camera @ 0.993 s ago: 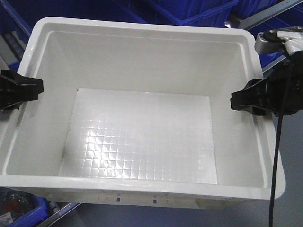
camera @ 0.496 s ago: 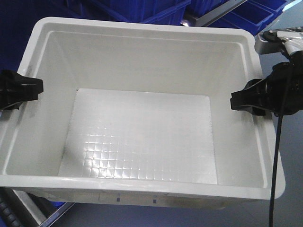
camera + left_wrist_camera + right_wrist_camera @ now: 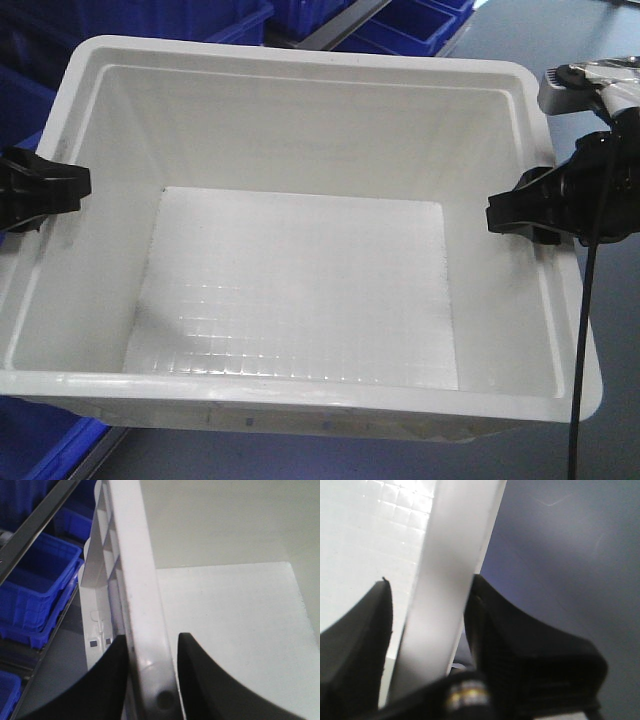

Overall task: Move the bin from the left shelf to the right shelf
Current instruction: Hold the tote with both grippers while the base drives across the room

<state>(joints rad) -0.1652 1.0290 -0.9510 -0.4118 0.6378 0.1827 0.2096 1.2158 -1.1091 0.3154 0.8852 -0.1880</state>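
Note:
The bin, a large empty white crate with a thick rim, fills the front view, held up between both arms. My left gripper is shut on its left rim, one black finger outside and one inside the wall. The left wrist view shows that rim running between the two fingers of the left gripper. My right gripper is shut on the right rim in the same way. In the right wrist view the white rim passes between the dark fingers of the right gripper.
Blue plastic crates and a grey shelf rail lie behind the bin's far edge. More blue crates sit on a shelf below the bin's left side. Grey floor shows past the right rim. A black cable hangs from the right arm.
The bin stays fixed between both grippers while the background slides: the blue crates and shelf rail behind it have shifted leftward and grey floor now shows at upper right.

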